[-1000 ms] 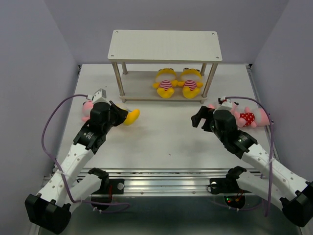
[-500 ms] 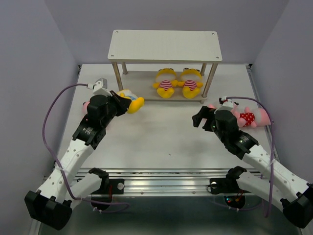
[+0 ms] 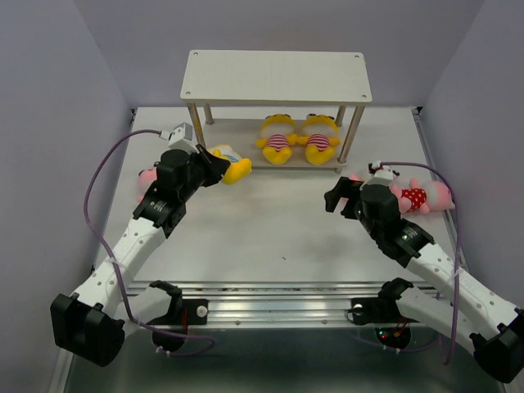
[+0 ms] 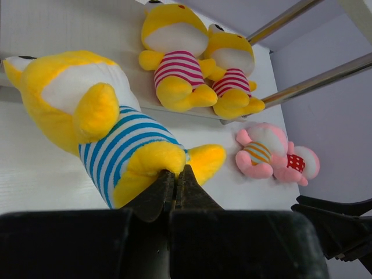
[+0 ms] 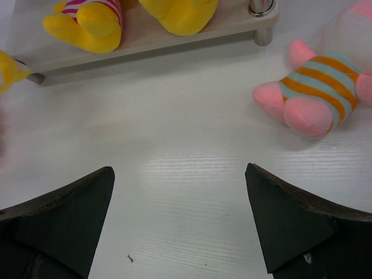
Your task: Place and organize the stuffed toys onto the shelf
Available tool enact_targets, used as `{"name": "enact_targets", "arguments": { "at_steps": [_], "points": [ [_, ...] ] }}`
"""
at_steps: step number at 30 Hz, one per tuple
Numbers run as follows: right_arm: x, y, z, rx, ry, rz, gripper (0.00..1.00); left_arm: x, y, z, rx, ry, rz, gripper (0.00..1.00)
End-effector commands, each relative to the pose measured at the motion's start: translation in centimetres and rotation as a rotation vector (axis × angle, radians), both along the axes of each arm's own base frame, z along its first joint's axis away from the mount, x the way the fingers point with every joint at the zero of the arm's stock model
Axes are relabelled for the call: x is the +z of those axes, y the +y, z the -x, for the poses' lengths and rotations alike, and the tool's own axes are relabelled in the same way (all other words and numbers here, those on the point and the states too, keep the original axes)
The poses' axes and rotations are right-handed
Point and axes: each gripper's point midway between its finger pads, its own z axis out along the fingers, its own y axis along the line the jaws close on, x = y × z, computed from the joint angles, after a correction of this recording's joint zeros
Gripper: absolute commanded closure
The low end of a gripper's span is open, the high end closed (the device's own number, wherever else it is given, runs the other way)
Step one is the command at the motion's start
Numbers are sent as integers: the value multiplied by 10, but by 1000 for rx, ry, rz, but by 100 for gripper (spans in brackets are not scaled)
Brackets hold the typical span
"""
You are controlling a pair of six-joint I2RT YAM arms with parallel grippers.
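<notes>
My left arm has swung forward and to the right in the past second. It has carried the blue-striped yellow toy (image 4: 110, 128) from the left side of the table (image 3: 270, 229) up to the front-left leg of the shelf (image 3: 276, 76). My left gripper (image 4: 174, 180) is clamped on the toy at its foot end, fingers pressed almost together. The toy's head points toward the left end of the lower board; whether it touches the board I cannot tell.

Two yellow toys in pink-striped outfits (image 3: 297, 139) lie side by side on the right half of that lower board, touching each other. The top board is bare.

My right gripper (image 5: 179, 174) hovers over the table with its jaws wide apart, gripping nothing. Just beyond it, a pink toy in orange-and-blue stripes (image 5: 317, 87) lies on the table near the shelf's front-right leg. A pink toy in red polka dots (image 3: 417, 197) lies right beside it. Another pink toy (image 3: 148, 176) lies on the table's left side, mostly hidden behind my left arm.
</notes>
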Motion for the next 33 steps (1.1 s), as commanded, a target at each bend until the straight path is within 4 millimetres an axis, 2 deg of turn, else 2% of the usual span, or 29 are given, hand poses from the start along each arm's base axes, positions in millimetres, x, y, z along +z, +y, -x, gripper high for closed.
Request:
{"name": "enact_targets", "arguments": {
  "at_steps": [1, 11, 19, 24, 33],
  "points": [
    [19, -3, -4, -17, -55, 5, 0, 57, -11, -11, -41, -190, 41, 100],
    [21, -8, -8, -43, -62, 30, 0, 62, -20, -31, -61, -242, 19, 100],
    [24, -10, -8, -51, -73, 32, 0, 40, -25, -56, -37, -217, 1, 100],
    [27, -3, -9, -24, -78, 16, 0, 23, -24, -73, -34, -208, -20, 100],
    [31, -5, -12, -35, -98, 16, 0, -2, -11, -94, -6, -170, -37, 100]
  ]
}}
